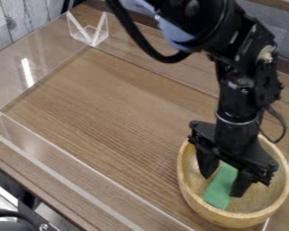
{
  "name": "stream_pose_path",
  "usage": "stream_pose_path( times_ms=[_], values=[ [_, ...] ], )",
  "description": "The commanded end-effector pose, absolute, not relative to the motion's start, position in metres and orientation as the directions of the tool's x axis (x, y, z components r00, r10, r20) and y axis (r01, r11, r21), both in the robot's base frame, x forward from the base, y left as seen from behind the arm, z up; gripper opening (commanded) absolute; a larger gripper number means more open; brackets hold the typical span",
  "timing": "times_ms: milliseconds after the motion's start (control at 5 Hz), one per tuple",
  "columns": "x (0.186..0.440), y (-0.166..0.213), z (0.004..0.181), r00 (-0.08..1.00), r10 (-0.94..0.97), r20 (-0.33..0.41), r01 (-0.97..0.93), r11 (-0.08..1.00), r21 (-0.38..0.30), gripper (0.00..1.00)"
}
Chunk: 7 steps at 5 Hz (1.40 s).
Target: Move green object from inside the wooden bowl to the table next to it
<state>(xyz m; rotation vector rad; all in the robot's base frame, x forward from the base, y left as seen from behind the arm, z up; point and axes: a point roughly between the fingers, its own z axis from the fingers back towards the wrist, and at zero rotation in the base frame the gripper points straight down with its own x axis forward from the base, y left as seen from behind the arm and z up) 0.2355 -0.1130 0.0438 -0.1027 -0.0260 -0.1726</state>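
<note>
The wooden bowl (188, 179) sits on the table (111, 104) at the front right. Inside it lies the green object (220, 192), flat on the bowl's floor, with only its near end showing. My gripper (228, 180) is lowered into the bowl, pointing straight down. Its black fingers (208, 166) stand on either side of the green object, narrowed in close to its long edges. Whether they press on it is not clear. The arm hides the far part of the block and of the bowl.
Low clear acrylic walls (39, 149) border the tabletop on the left and front. A clear bracket (87, 32) stands at the back left corner. Bare wood stretches left of the bowl. The bowl lies close to the table's right front edge.
</note>
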Motion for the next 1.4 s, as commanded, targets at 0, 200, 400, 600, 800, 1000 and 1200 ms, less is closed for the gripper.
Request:
stream_pose_path(
  times_ms=[0, 200, 400, 600, 800, 1000, 1200],
  values=[
    [0.243, -0.12, 0.057, 0.971, -0.227, 0.078, 0.235, 0.966, -0.106, 0.0],
    [0.241, -0.119, 0.062, 0.977, -0.198, 0.084, 0.207, 0.973, -0.105, 1.0],
    [0.24, -0.116, 0.068, 0.983, -0.163, 0.089, 0.172, 0.98, -0.104, 1.0],
    [0.239, -0.114, 0.071, 0.988, -0.125, 0.096, 0.135, 0.986, -0.103, 0.0],
    [0.245, -0.122, 0.07, 0.988, -0.119, 0.098, 0.129, 0.986, -0.104, 0.0],
    [0.25, -0.13, 0.068, 0.988, -0.121, 0.094, 0.131, 0.986, -0.104, 1.0],
    [0.251, -0.134, 0.073, 0.988, -0.128, 0.091, 0.138, 0.985, -0.108, 1.0]
  ],
)
